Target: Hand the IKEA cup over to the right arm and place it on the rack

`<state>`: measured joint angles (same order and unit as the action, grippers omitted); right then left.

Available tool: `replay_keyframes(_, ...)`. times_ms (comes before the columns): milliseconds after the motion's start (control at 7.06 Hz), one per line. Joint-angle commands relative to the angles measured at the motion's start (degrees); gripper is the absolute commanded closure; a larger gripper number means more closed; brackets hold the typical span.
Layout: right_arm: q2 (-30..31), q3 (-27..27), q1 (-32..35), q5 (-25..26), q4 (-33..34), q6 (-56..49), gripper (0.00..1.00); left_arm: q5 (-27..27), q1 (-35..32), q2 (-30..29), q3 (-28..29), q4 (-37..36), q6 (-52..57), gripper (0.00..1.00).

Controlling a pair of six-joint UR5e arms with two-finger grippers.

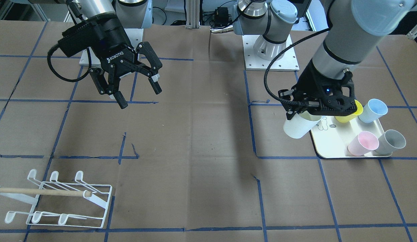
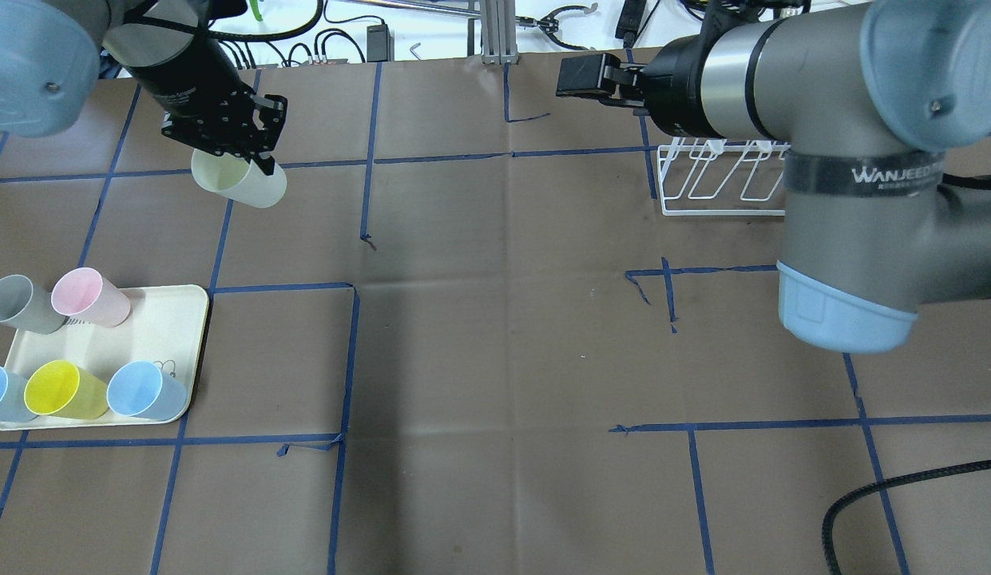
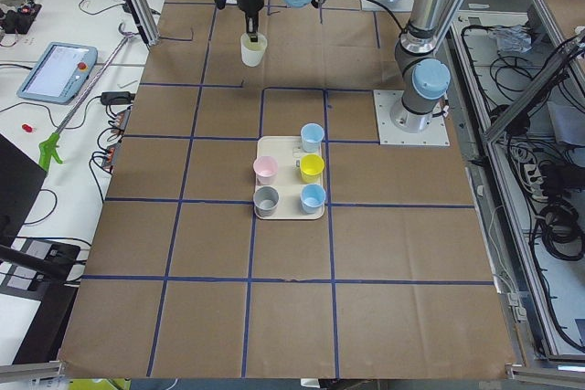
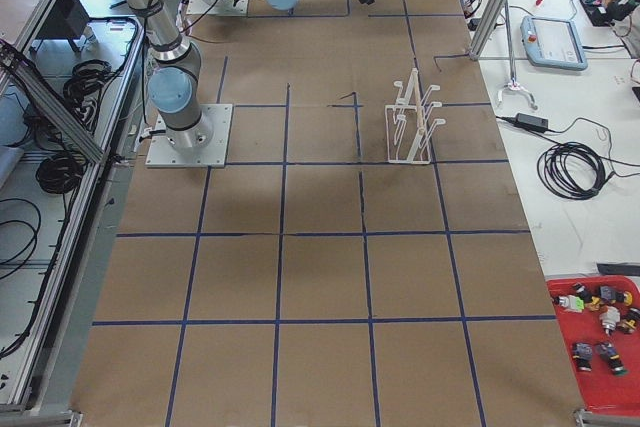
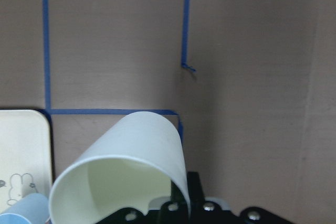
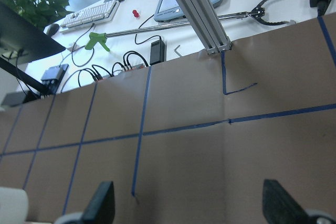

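My left gripper [image 1: 310, 112] is shut on the rim of a pale white cup [image 1: 297, 127] and holds it tilted above the table, just beside the tray. The cup also shows in the overhead view [image 2: 239, 182] and the left wrist view [image 5: 126, 166], mouth toward the camera. My right gripper [image 1: 139, 95] is open and empty, raised over the table far from the cup; its fingertips [image 6: 278, 203] stand wide apart. The white wire rack [image 1: 57, 198] with a wooden rod stands empty on the right arm's side, and shows in the overhead view [image 2: 723, 180].
A cream tray [image 1: 332, 141] with a rabbit drawing holds several cups: yellow [image 2: 64, 390], pink [image 2: 88, 295], grey [image 2: 16, 303] and blue [image 2: 148, 390]. Blue tape lines cross the brown table. Both arm bases [image 1: 270, 57] are bolted at the robot's edge.
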<state>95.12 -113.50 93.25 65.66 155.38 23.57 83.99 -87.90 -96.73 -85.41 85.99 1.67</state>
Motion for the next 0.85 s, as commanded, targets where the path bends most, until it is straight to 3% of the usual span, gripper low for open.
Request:
replay_keyframes(0, 0.15, -7.66, 0.00, -0.79, 17.94, 22.64, 0.00, -12.99, -1.39, 2.15, -1.84, -5.88, -0.26, 1.00)
replay_keyframes(283, 0.15, -12.51, -0.09, -1.05, 31.33, 40.94, 0.00, -23.83, -1.04, 2.86, -4.75, -15.20, -0.35, 1.00)
replay_keyframes(567, -0.28, -15.42, 0.00, -2.72, 39.26, 57.38, 0.00, -30.52, -0.96, 5.05, -10.27, -25.64, -0.09, 1.00)
replay_keyframes(708, -0.63, -18.83, 0.09, -2.73, 44.86, 67.73, 0.00, -33.08, -0.95, 6.19, -15.08, -35.45, -0.17, 1.00)
